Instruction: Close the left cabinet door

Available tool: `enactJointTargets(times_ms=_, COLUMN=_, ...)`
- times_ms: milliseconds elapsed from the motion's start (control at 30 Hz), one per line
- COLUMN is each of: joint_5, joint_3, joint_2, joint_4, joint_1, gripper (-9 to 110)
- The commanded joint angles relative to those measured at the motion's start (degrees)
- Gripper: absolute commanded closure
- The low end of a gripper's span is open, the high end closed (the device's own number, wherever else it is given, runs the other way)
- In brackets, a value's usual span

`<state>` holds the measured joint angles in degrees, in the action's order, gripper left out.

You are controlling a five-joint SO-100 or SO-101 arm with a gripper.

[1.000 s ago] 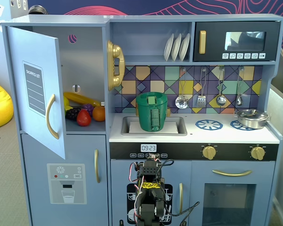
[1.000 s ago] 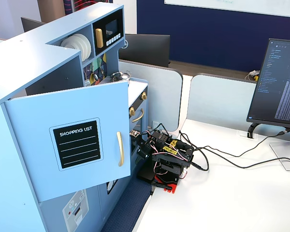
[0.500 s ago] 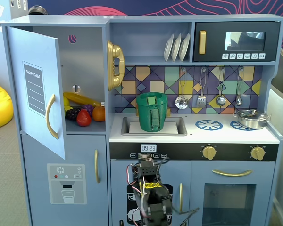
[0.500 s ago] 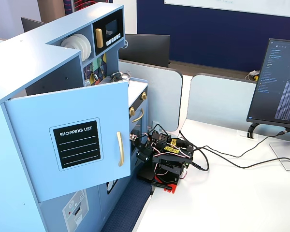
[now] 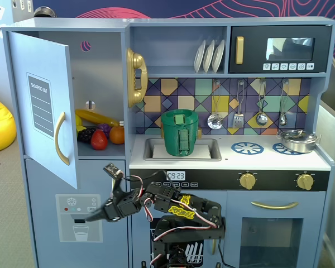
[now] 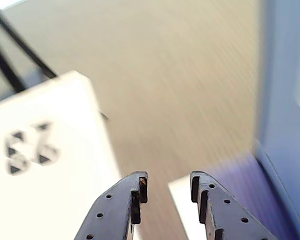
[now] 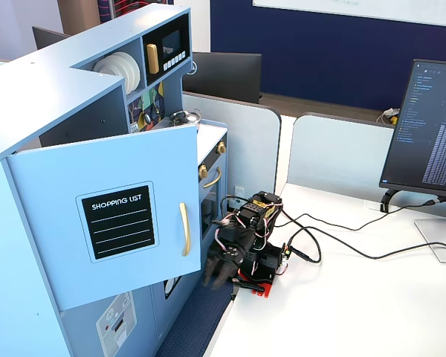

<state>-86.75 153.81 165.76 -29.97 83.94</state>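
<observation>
The left cabinet door point(image 5: 44, 106), light blue with a black "SHOPPING LIST" board and a curved gold handle point(image 5: 60, 138), stands swung wide open; it also shows in the other fixed view point(image 7: 111, 223). My black gripper point(image 5: 88, 218) points left, low in front of the lower cabinet, below the open door and not touching it. In the side-on fixed view it point(image 7: 214, 274) hangs just beside the door's free bottom corner. In the wrist view the gripper point(image 6: 169, 182) is open and empty, with floor and a white surface behind it.
Toy fruit point(image 5: 100, 134) lies on the shelf inside the open cabinet. The ice-dispenser door point(image 5: 78, 218) is below. A green pot point(image 5: 180, 133) sits in the sink. Cables point(image 7: 334, 238) and a monitor point(image 7: 431, 126) are on the white desk.
</observation>
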Motion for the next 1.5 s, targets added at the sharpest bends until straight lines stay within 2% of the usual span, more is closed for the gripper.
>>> enactJointTargets(times_ms=0, joint_5=-2.02, joint_3=-6.50, joint_2=-3.87, joint_4=12.74, joint_1=8.17, gripper=102)
enactJointTargets(times_ms=367, joint_5=-7.47, joint_3=-23.38, joint_2=-26.89, joint_4=29.27, joint_1=13.54, gripper=102)
enactJointTargets(times_ms=800, joint_5=-17.05, joint_3=-38.50, joint_2=-46.23, joint_4=34.01, joint_1=9.40, gripper=102)
enactJointTargets(times_ms=1167, joint_5=-18.72, joint_3=-39.73, joint_2=-47.72, joint_4=35.16, joint_1=3.34, gripper=102)
enactJointTargets(times_ms=1467, joint_5=-18.11, joint_3=-33.13, joint_2=-42.19, joint_4=35.95, joint_1=-5.54, gripper=102)
